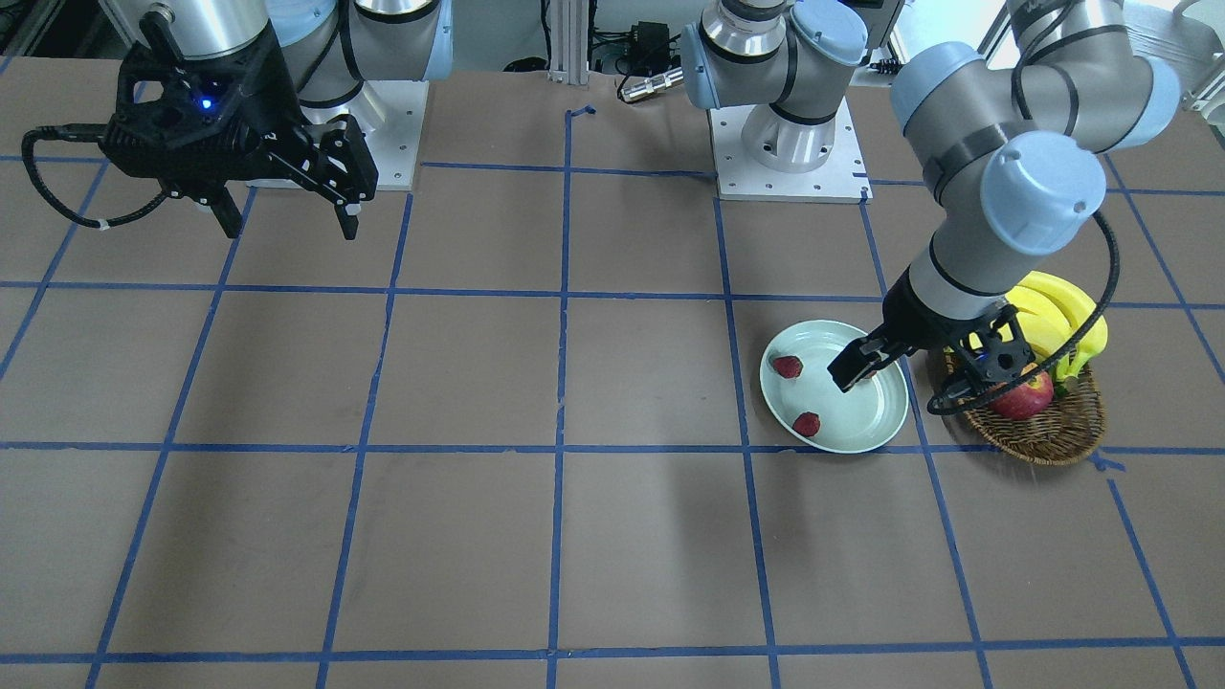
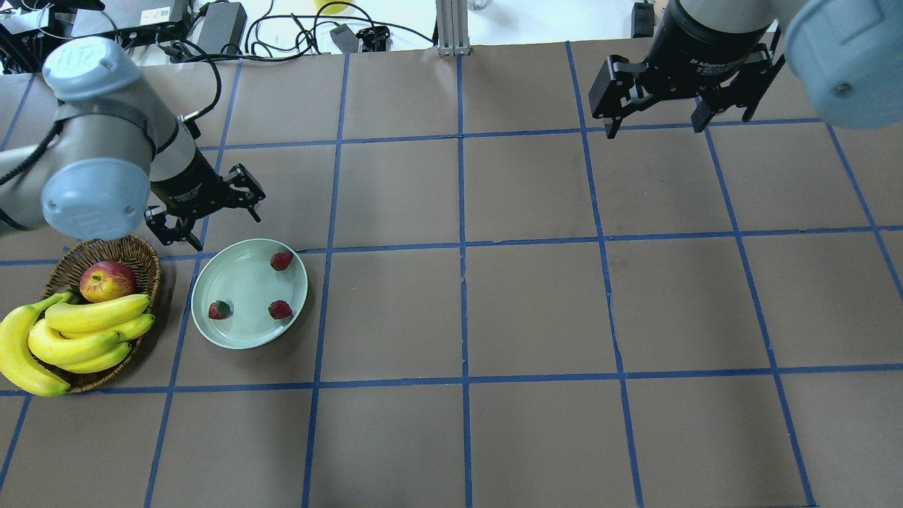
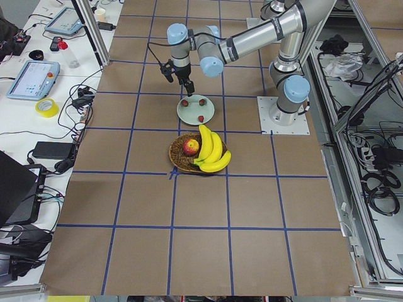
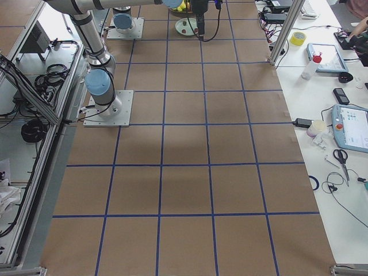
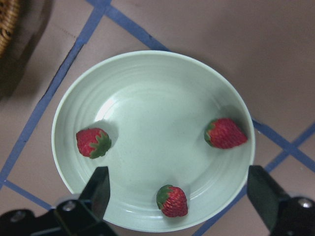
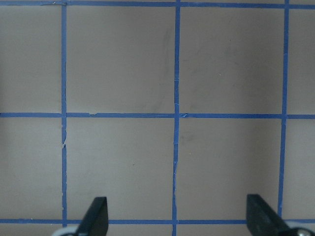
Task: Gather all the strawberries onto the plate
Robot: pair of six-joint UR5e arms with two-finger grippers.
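The pale green plate lies on the table, left of centre, and also shows in the left wrist view. Three strawberries lie in it: one near the far rim, one at the left and one at the near right. My left gripper hangs open and empty high above the plate's far edge, with nothing between its fingers. The front view shows two strawberries; the gripper hides the third. My right gripper is open and empty, raised at the far right.
A brown wicker basket stands just left of the plate and holds a red-yellow apple and a bunch of bananas. The brown table is marked with a grid of blue tape lines. Cables and power bricks lie beyond the far edge.
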